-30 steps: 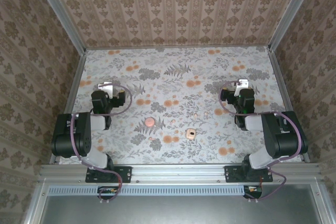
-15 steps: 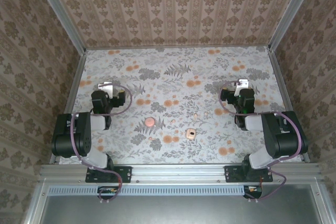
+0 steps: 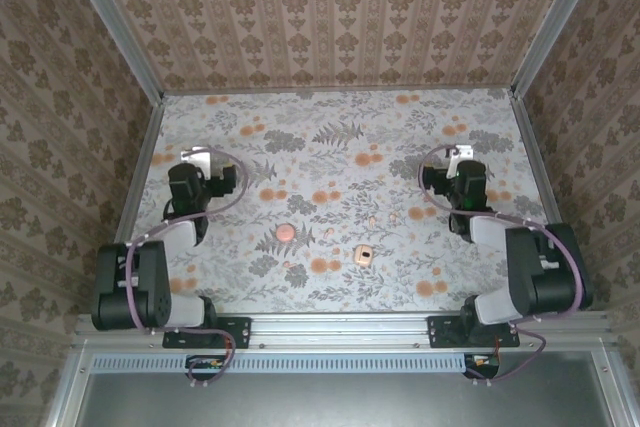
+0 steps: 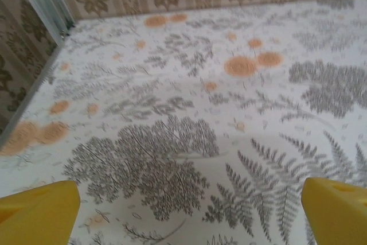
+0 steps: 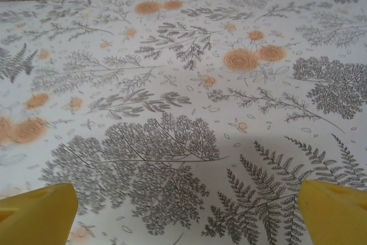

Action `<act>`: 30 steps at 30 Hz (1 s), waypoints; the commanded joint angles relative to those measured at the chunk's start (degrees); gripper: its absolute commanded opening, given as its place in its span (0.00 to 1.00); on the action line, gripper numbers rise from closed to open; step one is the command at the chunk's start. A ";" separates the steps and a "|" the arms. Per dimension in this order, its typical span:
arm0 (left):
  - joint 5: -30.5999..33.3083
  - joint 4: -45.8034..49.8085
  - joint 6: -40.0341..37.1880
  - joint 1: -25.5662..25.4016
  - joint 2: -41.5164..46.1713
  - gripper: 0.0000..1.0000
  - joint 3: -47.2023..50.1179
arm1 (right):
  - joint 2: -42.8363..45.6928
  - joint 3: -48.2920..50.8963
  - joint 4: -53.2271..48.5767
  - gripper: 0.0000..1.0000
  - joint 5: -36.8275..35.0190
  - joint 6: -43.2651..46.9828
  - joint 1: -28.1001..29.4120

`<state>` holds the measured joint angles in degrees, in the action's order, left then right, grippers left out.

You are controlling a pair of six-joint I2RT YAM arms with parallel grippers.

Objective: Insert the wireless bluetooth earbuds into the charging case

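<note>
earbuds [image 3: 373,219] on floral table [image 3: 440,147], wallpapered walls [image 3: 330,17]

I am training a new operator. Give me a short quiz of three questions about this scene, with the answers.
1. True or false: the left pincer and the right pincer both stand open and hold nothing.
2. In the top view, the charging case lies: A) left of the pink disc; B) right of it; C) between the right pincer's fingers.
3. Fill in: the earbuds lie ___ the case, on the table.
Key: 1 true; 2 B; 3 outside.
</note>
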<state>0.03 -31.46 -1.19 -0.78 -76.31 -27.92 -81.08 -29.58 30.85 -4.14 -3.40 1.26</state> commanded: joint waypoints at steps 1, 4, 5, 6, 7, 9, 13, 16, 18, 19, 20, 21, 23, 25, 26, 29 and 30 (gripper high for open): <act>1.40 10.64 5.58 -0.19 4.14 1.00 -2.60 | 4.71 -9.35 -22.10 1.00 1.98 -4.41 -0.02; -2.41 15.24 10.07 -0.26 6.82 1.00 -4.01 | 6.85 -14.55 -34.57 1.00 6.45 -6.67 0.24; -4.42 16.68 11.23 -0.28 7.50 1.00 -4.38 | 7.71 -15.63 -37.87 1.00 7.93 -7.57 0.46; -6.31 18.51 12.76 -0.43 8.01 1.00 -5.04 | 8.68 -17.08 -41.40 1.00 9.77 -8.31 0.83; -8.08 20.74 13.99 -0.76 8.47 1.00 -5.58 | 9.68 -18.10 -44.48 0.99 11.48 -8.99 1.57; -10.54 25.13 15.48 -1.82 8.90 1.00 -6.88 | 11.20 -20.07 -49.73 0.98 13.71 -8.57 4.66; -13.77 32.84 16.88 -5.83 8.99 0.97 -8.46 | 10.26 -25.23 -61.74 0.98 10.07 -2.55 18.03; -14.63 37.34 17.00 -10.65 9.82 0.94 -8.65 | 5.55 -28.96 -70.90 0.98 8.16 -0.36 27.01; -14.34 39.36 16.70 -13.77 11.14 0.93 -8.07 | 1.99 -30.44 -75.46 0.97 7.04 1.08 31.49; -13.95 40.14 16.70 -15.34 12.10 0.93 -7.61 | -0.28 -30.91 -77.16 0.97 6.00 2.26 33.67; -13.59 40.74 16.77 -16.48 12.96 0.93 -7.10 | -1.53 -31.06 -78.18 0.96 4.75 3.39 35.44; -13.16 41.18 17.00 -17.61 13.97 0.93 -6.36 | -2.81 -31.15 -79.01 0.96 3.57 5.07 37.28; -13.50 41.74 17.27 -19.00 15.81 0.91 -5.08 | -4.94 -31.51 -80.77 0.96 3.33 8.74 40.04; -14.24 42.66 17.19 -19.67 17.32 0.90 -4.21 | -8.44 -33.48 -83.42 0.96 2.78 11.15 42.30; -14.42 43.20 17.00 -19.70 18.00 0.90 -3.98 | -10.09 -34.62 -84.65 0.95 2.25 11.80 43.09; -14.38 44.23 16.62 -19.70 19.80 0.89 -3.46 | -14.22 -37.45 -86.54 0.92 1.60 13.05 44.88; -14.24 44.29 16.49 -19.70 20.24 0.89 -3.36 | -15.18 -38.23 -87.02 0.92 1.56 13.41 45.41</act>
<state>-13.61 10.24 15.03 -20.23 -57.71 -32.08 -94.11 -64.53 -50.46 -0.01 6.17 45.54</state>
